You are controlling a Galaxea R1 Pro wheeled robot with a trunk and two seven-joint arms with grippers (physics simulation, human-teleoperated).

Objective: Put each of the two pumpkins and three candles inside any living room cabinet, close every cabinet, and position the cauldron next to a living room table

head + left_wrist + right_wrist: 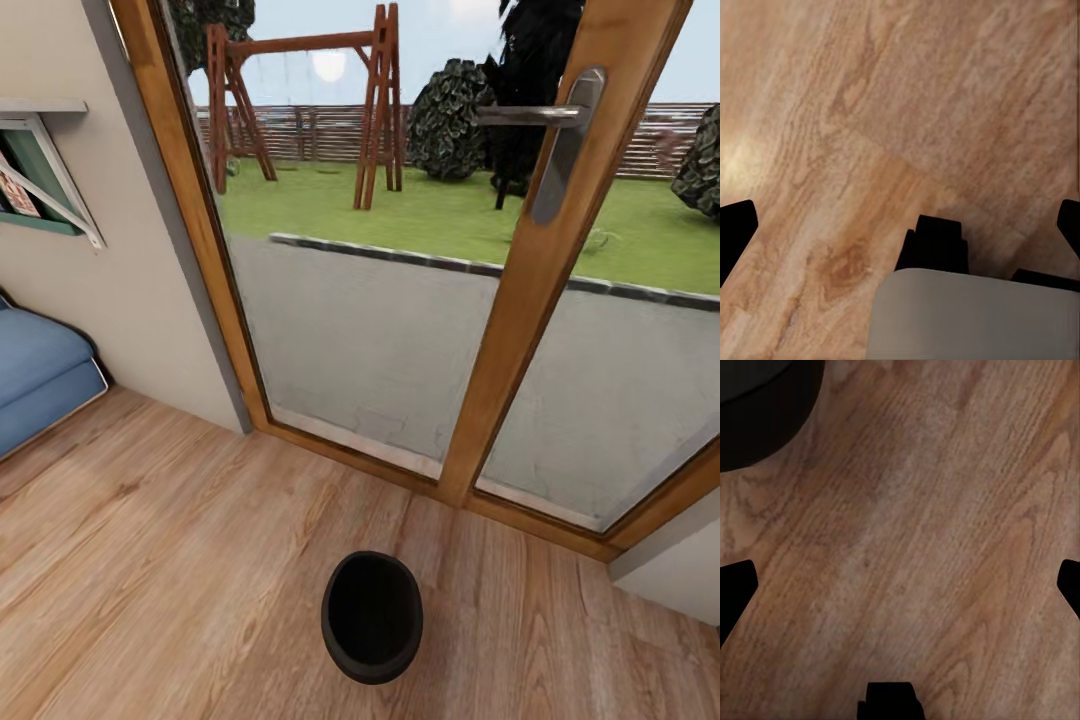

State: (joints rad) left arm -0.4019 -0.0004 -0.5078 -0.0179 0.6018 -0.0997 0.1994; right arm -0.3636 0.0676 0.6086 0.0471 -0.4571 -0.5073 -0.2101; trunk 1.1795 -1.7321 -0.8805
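Note:
The cauldron (372, 615), a round black pot with a wide rim, stands upright on the wooden floor a short way in front of the glass door. In the right wrist view a dark curve of the cauldron (757, 405) fills one corner, apart from my right gripper (900, 585), which is open over bare floorboards with nothing between its fingers. My left gripper (902, 225) is also open above the floor, its black fingertips (735, 229) far apart. The pumpkins, candles, cabinet and table are out of view.
A wooden-framed glass door (520, 300) with a metal lever handle (540, 115) closes off the garden straight ahead. A blue sofa (40, 375) sits at the left by the wall. A pale grey part of my body (975, 315) lies under the left gripper.

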